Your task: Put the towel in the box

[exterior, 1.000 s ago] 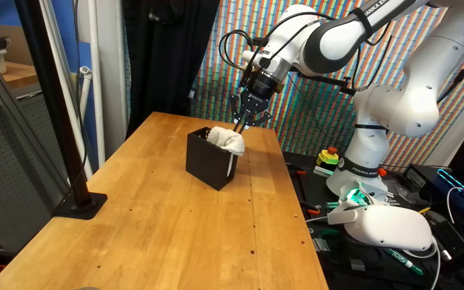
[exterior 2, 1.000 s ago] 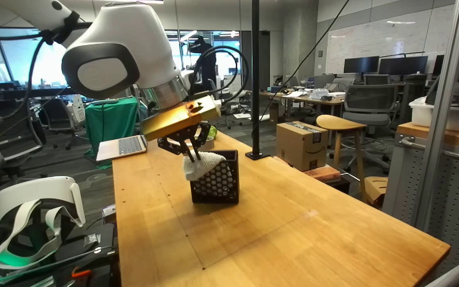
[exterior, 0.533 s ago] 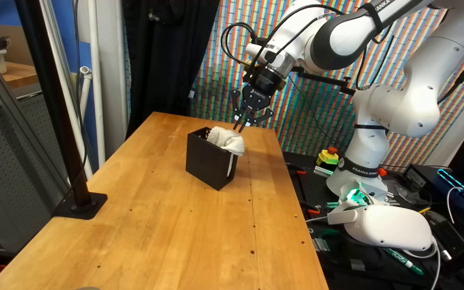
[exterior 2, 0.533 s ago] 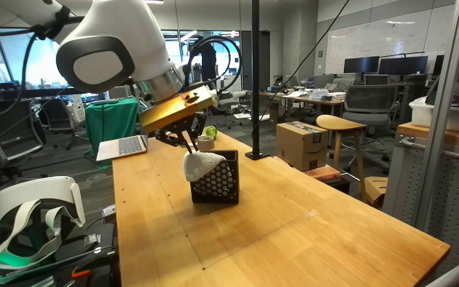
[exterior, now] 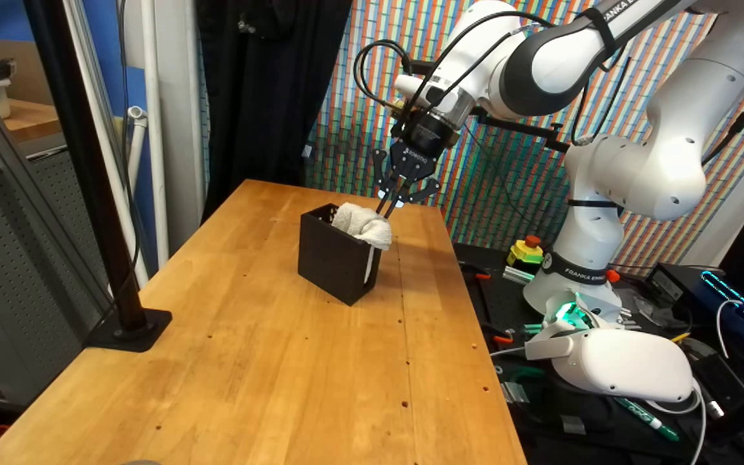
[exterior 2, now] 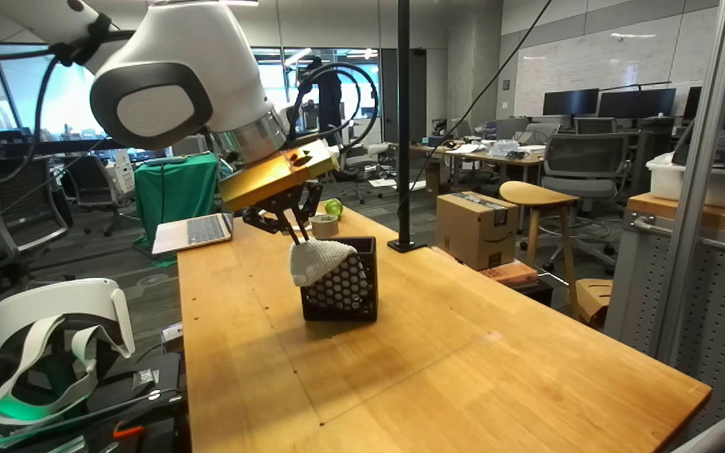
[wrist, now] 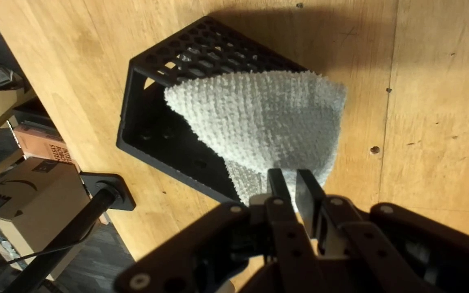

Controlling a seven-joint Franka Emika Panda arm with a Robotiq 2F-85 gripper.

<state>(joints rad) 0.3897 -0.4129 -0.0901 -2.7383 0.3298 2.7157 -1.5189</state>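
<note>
A black box (exterior: 330,261) with a wall of hexagonal holes stands upright on the table. The cream towel (exterior: 362,224) is bunched over one side of its opening. In the wrist view the towel (wrist: 255,114) covers the right part of the opening, some of it down inside the box (wrist: 173,150) and some folded over the rim. Just above the towel, my gripper (wrist: 290,171) points down, its fingers (wrist: 311,185) drawn close together with a narrow gap and nothing gripped. In an exterior view the gripper (exterior 2: 301,243) meets the towel's top edge; contact cannot be told.
Behind the box lie a tape roll (exterior 2: 325,225), a green round object (exterior 2: 333,207) and a laptop (exterior 2: 196,233). A black pole (exterior: 130,258) rises from the table's edge. Beside the table are a white headset (exterior: 627,365) and an emergency stop (exterior: 527,252).
My gripper has shifted up and back off the towel's face, then sunk slightly toward its top edge. Towel and box stay where they were. The fingers keep the same narrow gap.
</note>
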